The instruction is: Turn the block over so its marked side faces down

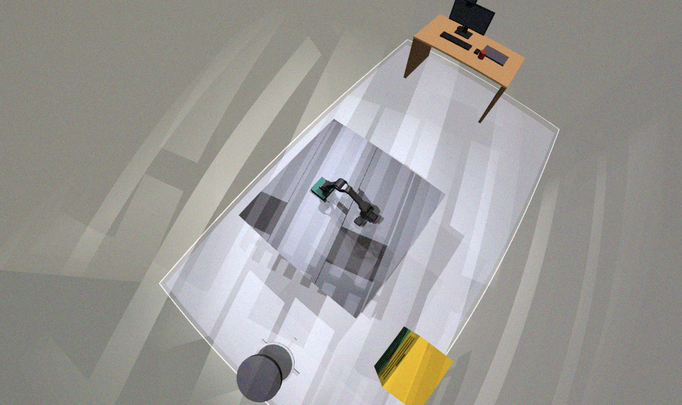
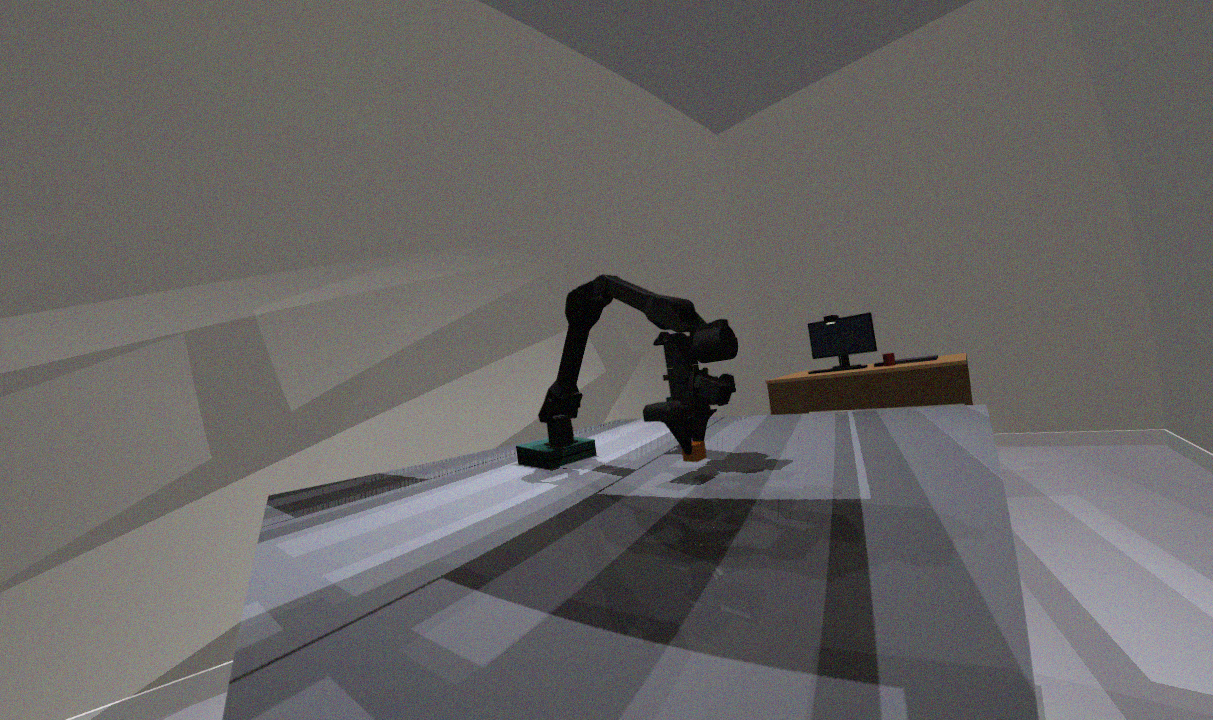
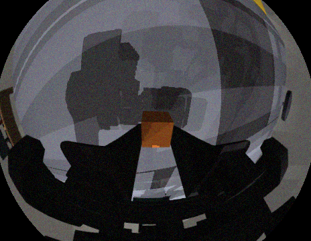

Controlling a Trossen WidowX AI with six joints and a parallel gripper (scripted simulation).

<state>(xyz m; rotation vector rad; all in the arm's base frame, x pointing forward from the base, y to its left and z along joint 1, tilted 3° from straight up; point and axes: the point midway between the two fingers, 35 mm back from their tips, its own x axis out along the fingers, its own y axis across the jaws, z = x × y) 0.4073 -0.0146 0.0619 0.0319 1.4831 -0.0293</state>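
An orange block point(image 2: 699, 453) point(image 3: 157, 134) is pinched between the two black fingertips of my gripper point(image 2: 695, 447) point(image 3: 155, 127). The gripper is shut on it and points down at the table point(image 1: 302, 241) point(image 2: 771, 582). In the exterior view a dark shadow lies apart from the block, which appears a little above the table. In the wrist view two plain orange faces show, with a small bright patch at the lower edge. No mark can be seen on them. The arm hides the block in the top view.
The arm's teal base point(image 1: 316, 188) point(image 2: 538, 454) is on the table. A wooden desk point(image 1: 433, 30) point(image 2: 870, 392) with a monitor stands beyond the table. A yellow box point(image 1: 423, 362) and a dark round object point(image 1: 258, 377) are also away from it.
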